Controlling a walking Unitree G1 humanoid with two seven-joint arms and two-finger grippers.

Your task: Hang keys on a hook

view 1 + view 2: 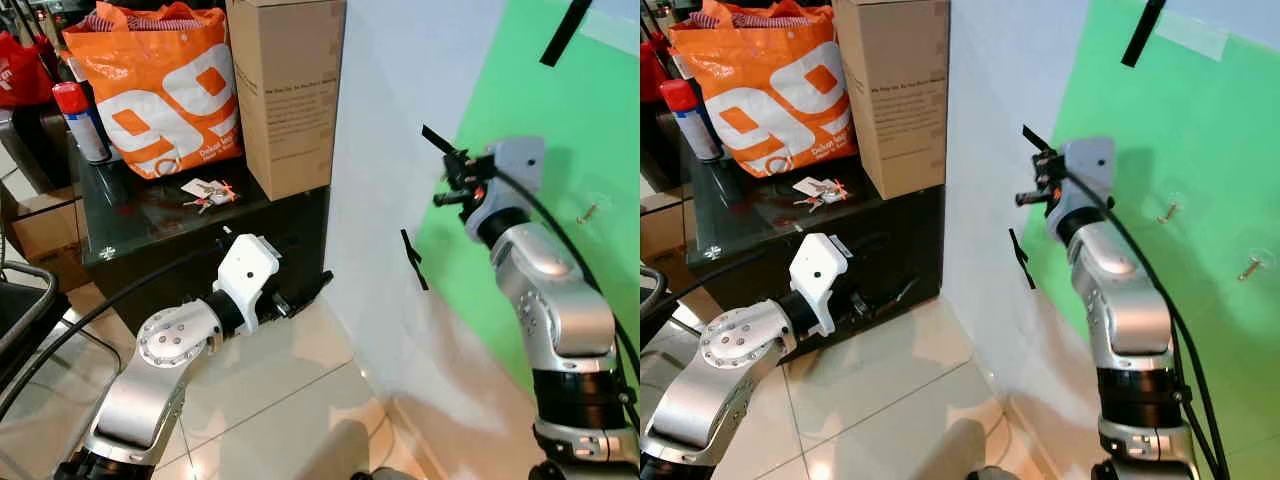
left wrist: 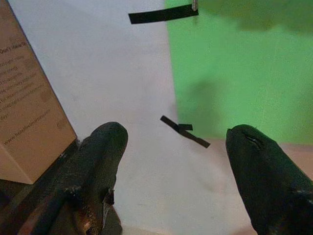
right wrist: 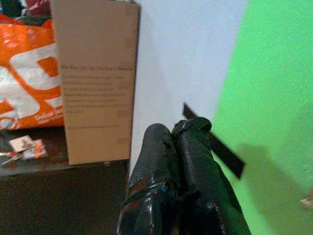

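Green wall [image 1: 560, 130] covers the right of the left eye view; the keys [image 1: 208, 192] lie on the black counter [image 1: 130, 235] at upper left, before an orange bag [image 1: 165, 85] and a box [image 1: 290, 90]. Right eye view: two hooks [image 1: 1167, 212] stick from the green. Left wrist view: left hand [image 2: 176, 161] spread wide, empty. Right wrist view: right hand [image 3: 182, 142] closed, holding nothing.

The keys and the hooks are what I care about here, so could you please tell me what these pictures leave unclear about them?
- Keys on the black cabinet: too small in both eye views, blurred in the right wrist view; count and ring unreadable.
- Hooks on the green wall: tiny; shape unclear.
- Right tool: fingers pressed together, nothing seen between them.
- Left tool: open, facing the wall.
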